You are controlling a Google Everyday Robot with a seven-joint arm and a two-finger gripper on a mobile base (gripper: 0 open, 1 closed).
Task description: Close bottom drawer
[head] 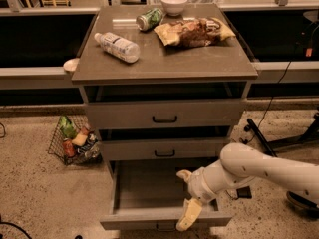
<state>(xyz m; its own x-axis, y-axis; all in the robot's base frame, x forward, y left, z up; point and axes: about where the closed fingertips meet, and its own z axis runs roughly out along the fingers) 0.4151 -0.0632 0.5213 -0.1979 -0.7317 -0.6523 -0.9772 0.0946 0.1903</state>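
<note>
The bottom drawer [144, 217] of the grey-brown cabinet stands pulled far out, an empty shallow tray with a low front panel and a small dark handle [164, 227] at its centre. My gripper [188, 198] hangs over the drawer's right front part, on a white arm [259, 171] coming in from the right. One cream finger [189, 215] reaches down over the front panel just right of the handle; another [184, 175] points back over the tray. The fingers are spread and hold nothing.
The middle drawer [164, 148] and top drawer [164, 114] are closed. On the cabinet top lie a plastic bottle [117, 46], a can [149, 19], a bowl [173, 3] and a snack bag [193, 31]. A wire basket [75, 139] sits on the floor at left.
</note>
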